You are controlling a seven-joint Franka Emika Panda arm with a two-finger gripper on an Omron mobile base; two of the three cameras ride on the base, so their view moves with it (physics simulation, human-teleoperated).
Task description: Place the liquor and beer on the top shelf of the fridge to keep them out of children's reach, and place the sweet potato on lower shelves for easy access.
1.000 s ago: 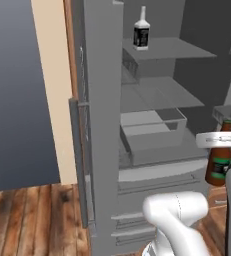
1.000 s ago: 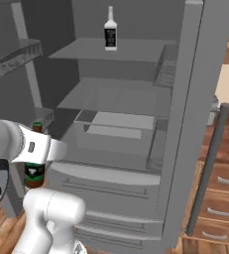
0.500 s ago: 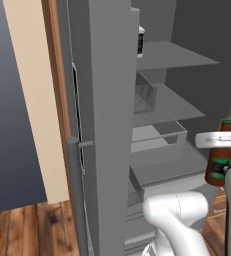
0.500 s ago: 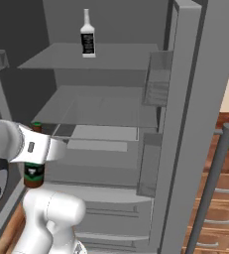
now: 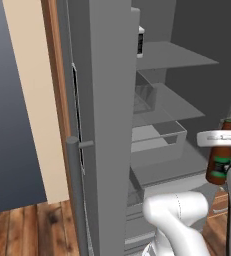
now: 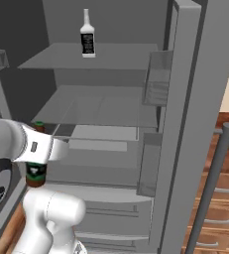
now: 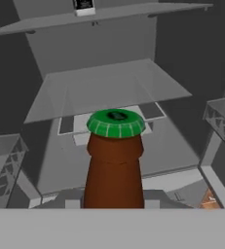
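Fridge (image 5: 107, 125) interior is showing past its open door in the left base view, which we are describing first. Our gripper (image 5: 218, 138) is reaching in at the right edge, clamped around the neck of the beer (image 5: 220, 162), which is hanging upright in front of the lower shelves (image 5: 162, 172), well below the top shelf (image 5: 174, 54). The liquor (image 5: 140, 41) is standing on that top shelf, mostly hidden behind the door edge.

Moving to the right base view, we are seeing the gripper (image 6: 42, 150) at the left, closed on the beer (image 6: 36, 171), whose green label is showing beneath the white hand. The liquor (image 6: 87, 35) is standing upright on the top shelf (image 6: 93, 57), well above and to the right of the beer. The lower shelves (image 6: 101, 106) are lying between them, with a long door handle (image 6: 210, 186) at the right.

Looking along the hand, we are facing the beer's (image 7: 115, 160) green cap and brown neck up close, with grey shelves behind. The base of the liquor (image 7: 84, 6) is peeking in at the top edge, on the top shelf (image 7: 109, 17).
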